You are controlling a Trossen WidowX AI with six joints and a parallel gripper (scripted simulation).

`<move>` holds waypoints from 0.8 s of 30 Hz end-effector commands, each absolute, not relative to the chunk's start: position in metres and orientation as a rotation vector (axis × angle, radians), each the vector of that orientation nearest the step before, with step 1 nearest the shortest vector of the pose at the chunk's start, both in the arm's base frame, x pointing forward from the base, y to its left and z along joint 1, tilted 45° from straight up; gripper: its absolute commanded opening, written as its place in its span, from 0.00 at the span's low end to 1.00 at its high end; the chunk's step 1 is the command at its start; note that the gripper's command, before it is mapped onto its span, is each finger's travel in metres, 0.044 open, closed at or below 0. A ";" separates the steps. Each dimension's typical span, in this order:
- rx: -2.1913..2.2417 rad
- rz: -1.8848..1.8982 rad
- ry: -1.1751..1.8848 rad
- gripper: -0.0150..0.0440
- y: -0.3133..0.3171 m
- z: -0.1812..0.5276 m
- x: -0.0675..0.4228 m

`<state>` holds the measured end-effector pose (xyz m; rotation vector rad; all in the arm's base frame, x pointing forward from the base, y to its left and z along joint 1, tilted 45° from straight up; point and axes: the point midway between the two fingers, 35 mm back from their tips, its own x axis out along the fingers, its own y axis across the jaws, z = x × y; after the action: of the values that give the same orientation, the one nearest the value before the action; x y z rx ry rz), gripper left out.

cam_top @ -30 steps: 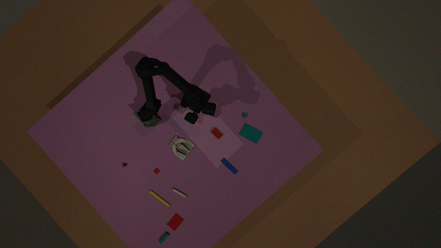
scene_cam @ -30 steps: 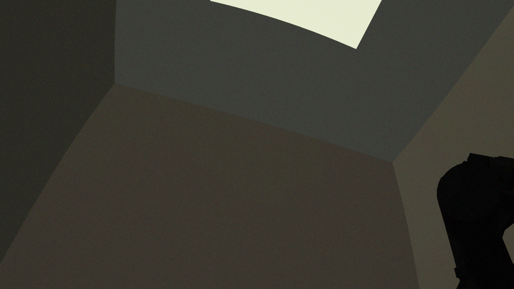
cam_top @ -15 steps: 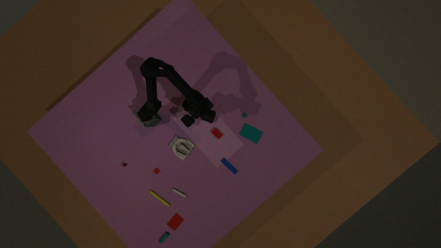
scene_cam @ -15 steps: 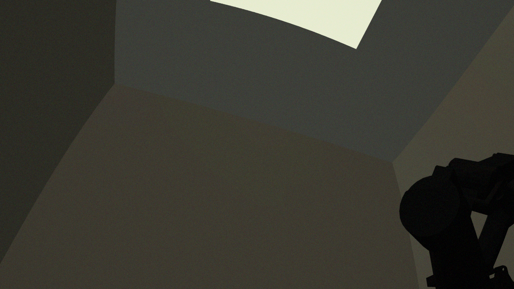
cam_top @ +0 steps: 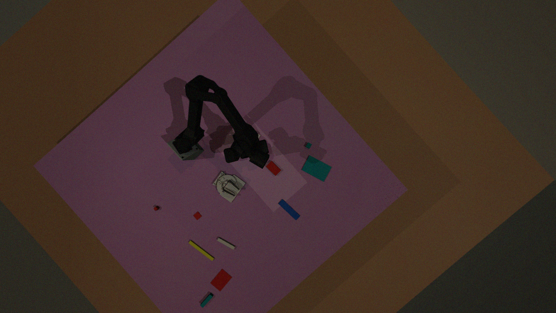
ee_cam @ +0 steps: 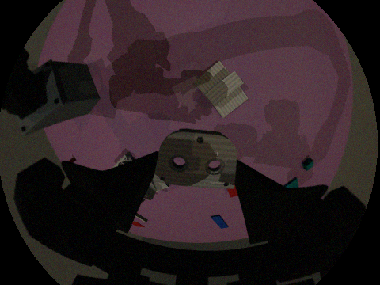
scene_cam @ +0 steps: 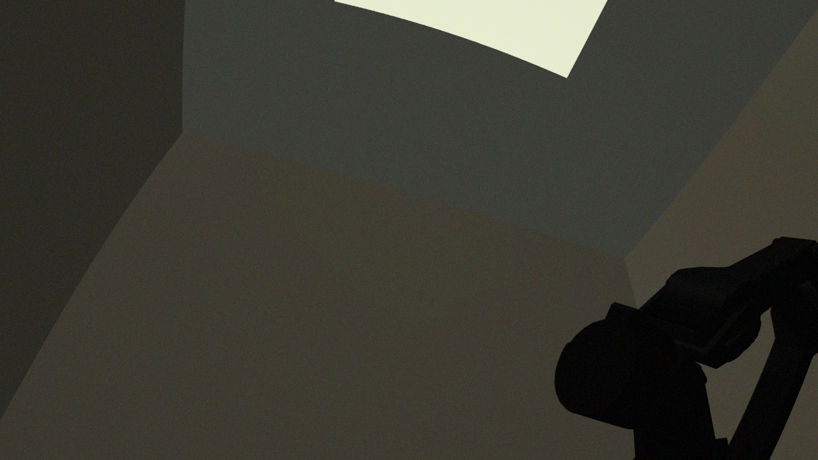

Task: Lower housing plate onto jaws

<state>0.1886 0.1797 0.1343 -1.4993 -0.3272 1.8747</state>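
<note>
My gripper [cam_top: 246, 151] [ee_cam: 195, 160] is shut on the pale housing plate [ee_cam: 194, 147]. The plate has two large holes and smaller dark ones, and spans between the two black fingers in the wrist view. It is hidden under the hand in the top view. The white gripper base [cam_top: 232, 197] [ee_cam: 160, 184] lies on the pink mat, apart from the hand, toward the lower left in the top view. Dark-edged jaw shapes show on it, but the pins and stubs are too small to tell. In the wrist view the left finger hides part of it.
A pale ribbed stepped block [ee_cam: 222, 90] lies beyond the plate. Red blocks [cam_top: 273, 168] [cam_top: 220, 279], a teal slab [cam_top: 316, 168], a blue bar [cam_top: 289, 209], a yellow bar [cam_top: 201, 250] and a white bar [cam_top: 226, 243] lie around. The exterior view shows walls and part of the arm [scene_cam: 669, 372].
</note>
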 end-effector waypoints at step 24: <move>-0.897 1.678 0.474 0.85 0.133 0.083 0.223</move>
<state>0.2200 0.1392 0.0899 -0.9866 0.3820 1.7168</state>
